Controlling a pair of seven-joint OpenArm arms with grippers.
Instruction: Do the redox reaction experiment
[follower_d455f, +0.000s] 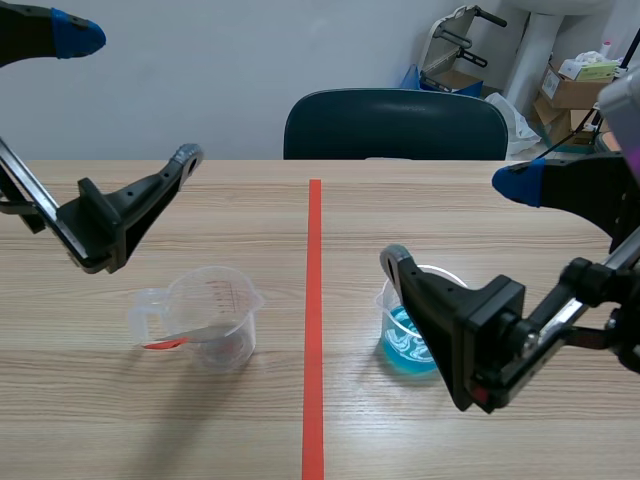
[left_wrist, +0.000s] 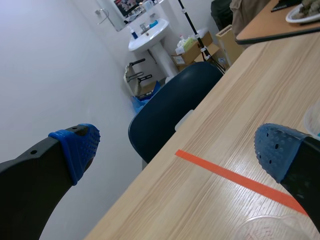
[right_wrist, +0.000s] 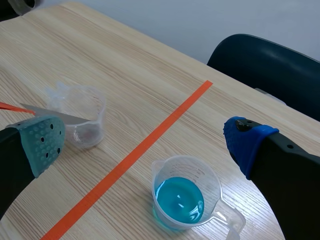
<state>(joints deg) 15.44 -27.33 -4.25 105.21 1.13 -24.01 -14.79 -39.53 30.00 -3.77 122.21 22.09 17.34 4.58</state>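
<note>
Scene view has the left claw (follower_d455f: 130, 95) raised above the pale wood-grain bench (follower_d455f: 200, 420), its two fingers spread wide with nothing between them. Below it and slightly to its inner side stands a clear plastic measuring cup with a handle (follower_d455f: 215, 290). A slim tool with a red handle and a grey blade (follower_d455f: 190, 337) leans in this cup, red end out over the rim. In the left wrist view only a sliver of this cup's rim shows, close under the claw.

The right claw (follower_d455f: 457, 222) is also fully open and holds nothing. Its lower finger crosses in front of a second clear plastic measuring cup (right_wrist: 165, 167), which holds bright blue liquid (right_wrist: 179, 202). In the right wrist view this cup stands on the bench under the gap between the fingers – touching neither.

An orange-red tape line (follower_d455f: 313, 300) runs between the two cups, and a dark blue chair (follower_d455f: 395, 125) stands beyond both claws at the bench's far edge.
</note>
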